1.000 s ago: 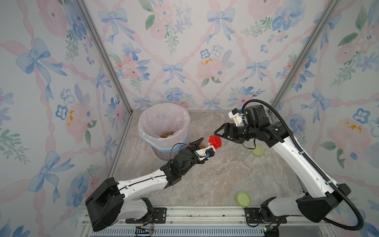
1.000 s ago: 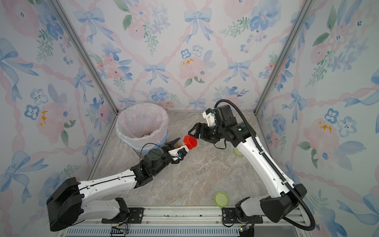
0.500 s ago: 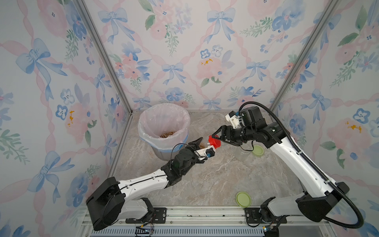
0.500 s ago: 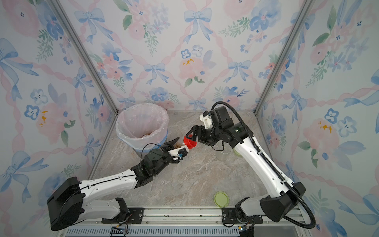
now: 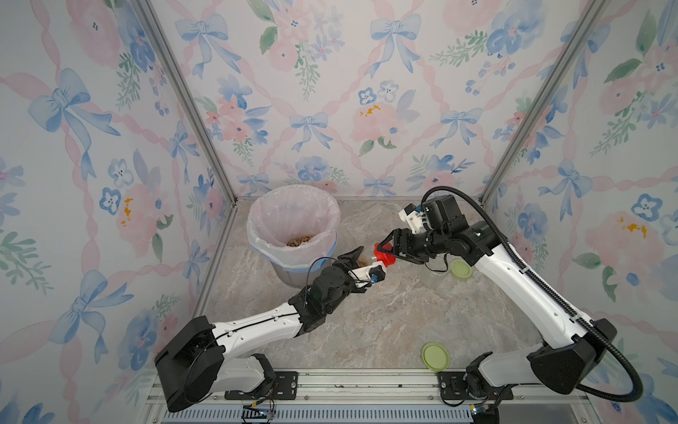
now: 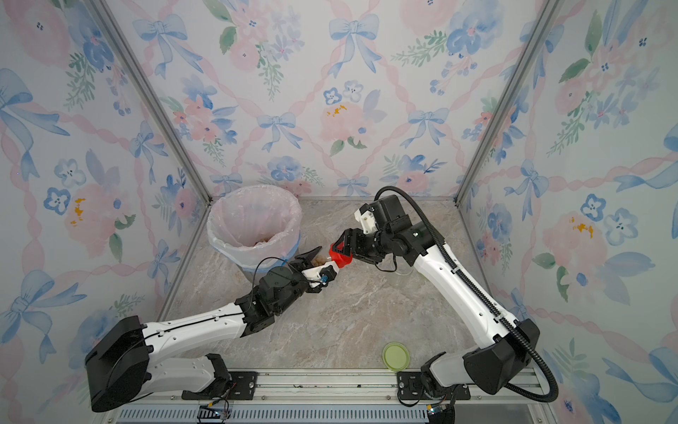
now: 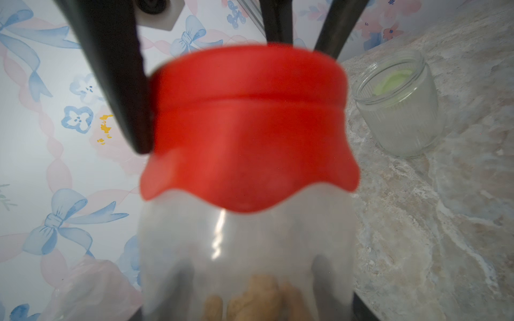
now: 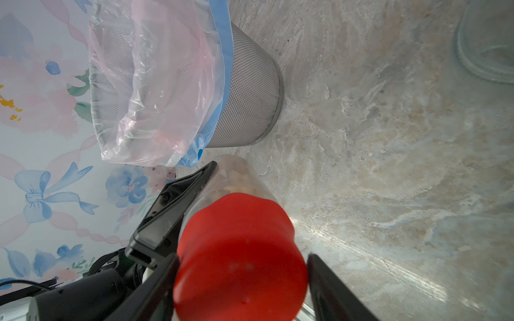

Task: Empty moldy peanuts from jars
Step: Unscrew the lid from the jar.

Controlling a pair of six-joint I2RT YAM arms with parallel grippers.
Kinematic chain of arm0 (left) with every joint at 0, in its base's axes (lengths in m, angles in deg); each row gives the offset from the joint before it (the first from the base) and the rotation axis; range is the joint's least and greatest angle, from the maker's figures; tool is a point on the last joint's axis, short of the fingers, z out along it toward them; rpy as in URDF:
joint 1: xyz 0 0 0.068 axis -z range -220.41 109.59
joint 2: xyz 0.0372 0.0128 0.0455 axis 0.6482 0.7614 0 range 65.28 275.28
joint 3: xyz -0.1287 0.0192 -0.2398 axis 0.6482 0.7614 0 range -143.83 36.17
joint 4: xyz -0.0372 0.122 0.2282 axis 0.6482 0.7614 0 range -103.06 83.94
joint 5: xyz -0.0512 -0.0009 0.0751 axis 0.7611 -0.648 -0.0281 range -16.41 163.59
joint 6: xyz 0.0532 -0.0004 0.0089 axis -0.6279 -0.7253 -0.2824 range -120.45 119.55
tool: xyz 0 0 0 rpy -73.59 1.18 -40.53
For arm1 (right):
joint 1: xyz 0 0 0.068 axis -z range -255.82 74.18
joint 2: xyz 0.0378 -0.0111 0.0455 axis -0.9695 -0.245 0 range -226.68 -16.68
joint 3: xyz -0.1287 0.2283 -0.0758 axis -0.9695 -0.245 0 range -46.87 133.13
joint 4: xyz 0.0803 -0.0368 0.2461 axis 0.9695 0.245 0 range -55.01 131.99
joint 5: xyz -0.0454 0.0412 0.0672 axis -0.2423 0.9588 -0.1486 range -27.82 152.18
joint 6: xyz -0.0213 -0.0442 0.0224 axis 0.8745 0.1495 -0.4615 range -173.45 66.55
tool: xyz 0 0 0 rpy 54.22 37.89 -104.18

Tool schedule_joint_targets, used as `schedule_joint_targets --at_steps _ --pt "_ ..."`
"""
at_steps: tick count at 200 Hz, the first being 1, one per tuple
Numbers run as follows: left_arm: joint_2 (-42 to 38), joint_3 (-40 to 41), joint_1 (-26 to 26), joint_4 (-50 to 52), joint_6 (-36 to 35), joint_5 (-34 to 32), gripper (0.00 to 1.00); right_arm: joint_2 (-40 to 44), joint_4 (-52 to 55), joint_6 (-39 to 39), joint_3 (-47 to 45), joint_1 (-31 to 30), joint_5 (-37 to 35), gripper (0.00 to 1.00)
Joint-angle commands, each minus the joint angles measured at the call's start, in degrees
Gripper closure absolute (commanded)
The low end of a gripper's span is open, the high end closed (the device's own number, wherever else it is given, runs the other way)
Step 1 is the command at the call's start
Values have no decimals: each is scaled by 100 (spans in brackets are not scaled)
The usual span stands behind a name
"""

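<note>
A clear jar (image 8: 236,180) with a red lid (image 5: 383,257) (image 6: 339,257) hangs tilted above the table beside the bin. My left gripper (image 5: 361,262) (image 6: 319,258) is shut on its body. Moldy peanuts (image 7: 250,300) lie inside it, near the left fingers. My right gripper (image 5: 383,255) (image 8: 240,278) has come in from the right, and its jaws are closing around the red lid (image 8: 239,264). One right finger (image 7: 119,83) lies against the red lid (image 7: 250,125). More peanuts (image 5: 301,241) lie in the bin.
The bag-lined grey mesh bin (image 5: 293,220) (image 8: 250,83) stands at the back left. An empty lidless jar (image 5: 434,277) (image 7: 400,105) stands under the right arm, with a green lid (image 5: 461,270) beside it. Another green lid (image 5: 435,356) (image 6: 396,356) lies near the front rail.
My right gripper has slid left over the red lid and its jaws have narrowed onto it. The left arm and the jar have stayed in place.
</note>
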Motion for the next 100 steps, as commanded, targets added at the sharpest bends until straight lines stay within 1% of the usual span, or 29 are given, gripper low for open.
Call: schedule_joint_targets --at_steps 1,28,45,54,61,75,82,85,99,100 --pt "52 -356 45 -259 -16 -78 100 7 -123 -36 -188 -88 132 31" --pt "131 -428 41 -258 21 -45 100 74 -179 22 -342 -139 110 36" --pt "99 -432 38 -257 122 66 100 105 -97 192 -345 -150 147 42" --pt "24 -411 21 -245 257 249 100 104 42 746 -245 -164 235 44" --pt "-68 -361 -29 -235 389 631 100 99 185 1271 -155 -169 440 45" --pt "-267 -223 -151 -233 737 1403 100 -11 776 2242 158 -74 391 47" --pt "-344 -221 -214 -236 894 1744 100 -64 939 2730 263 -3 588 47" --pt "-379 -52 -225 -238 941 1882 100 -77 977 2928 285 30 678 47" --pt "-436 37 -246 -229 1011 2137 100 -83 962 3576 321 172 738 49" --pt "-432 44 -246 -222 1103 2150 100 -86 969 3613 323 186 745 49"
